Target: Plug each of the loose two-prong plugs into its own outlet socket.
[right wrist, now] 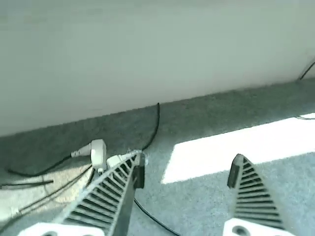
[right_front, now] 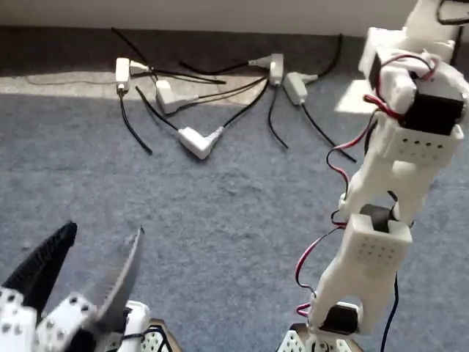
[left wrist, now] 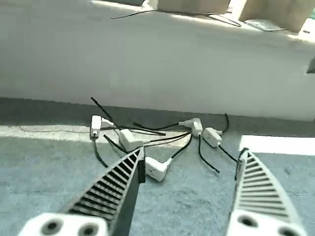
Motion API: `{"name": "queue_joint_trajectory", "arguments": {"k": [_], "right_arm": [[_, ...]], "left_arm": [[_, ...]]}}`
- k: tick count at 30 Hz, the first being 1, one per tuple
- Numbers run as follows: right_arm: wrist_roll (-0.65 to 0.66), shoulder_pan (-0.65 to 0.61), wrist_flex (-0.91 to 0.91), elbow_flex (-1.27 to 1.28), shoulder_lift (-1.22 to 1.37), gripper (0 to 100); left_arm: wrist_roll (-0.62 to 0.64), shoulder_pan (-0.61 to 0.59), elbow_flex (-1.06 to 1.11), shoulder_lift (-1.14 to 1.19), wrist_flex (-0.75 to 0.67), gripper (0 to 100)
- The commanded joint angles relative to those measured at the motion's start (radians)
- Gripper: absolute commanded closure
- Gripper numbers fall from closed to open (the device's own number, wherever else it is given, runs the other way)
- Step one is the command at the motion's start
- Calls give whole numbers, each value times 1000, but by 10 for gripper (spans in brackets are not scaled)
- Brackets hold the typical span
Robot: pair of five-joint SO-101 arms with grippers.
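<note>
Several white plugs and socket pieces on short black cords lie scattered on the grey carpet near the far wall. One lies at the far left point(right_front: 122, 73), one beside it point(right_front: 167, 96), and one nearer the middle point(right_front: 196, 141). A pair point(right_front: 275, 68) point(right_front: 295, 87) lies to the right. Some look joined together. My left gripper point(right_front: 105, 231) is open and empty at the near left, well short of them; its wrist view shows the group point(left wrist: 156, 168) ahead of the gripper point(left wrist: 192, 152). My right gripper point(right wrist: 188, 160) is open and empty, raised, facing the wall with the right pair point(right wrist: 97, 150) beyond one finger.
The right arm point(right_front: 399, 132) stands tall at the right side, with red wires along it. A pale wall point(left wrist: 157, 64) runs behind the plugs. Bright sunlit patches point(right wrist: 231, 147) fall on the carpet point(right_front: 234, 220).
</note>
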Motion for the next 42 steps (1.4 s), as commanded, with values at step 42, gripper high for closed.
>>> {"name": "queue_joint_trajectory", "arguments": {"k": [42], "right_arm": [[-256, -165, 36, 1003, -1247, 992]], "left_arm": [[-104, 102, 1561, -421, -408, 993]]}}
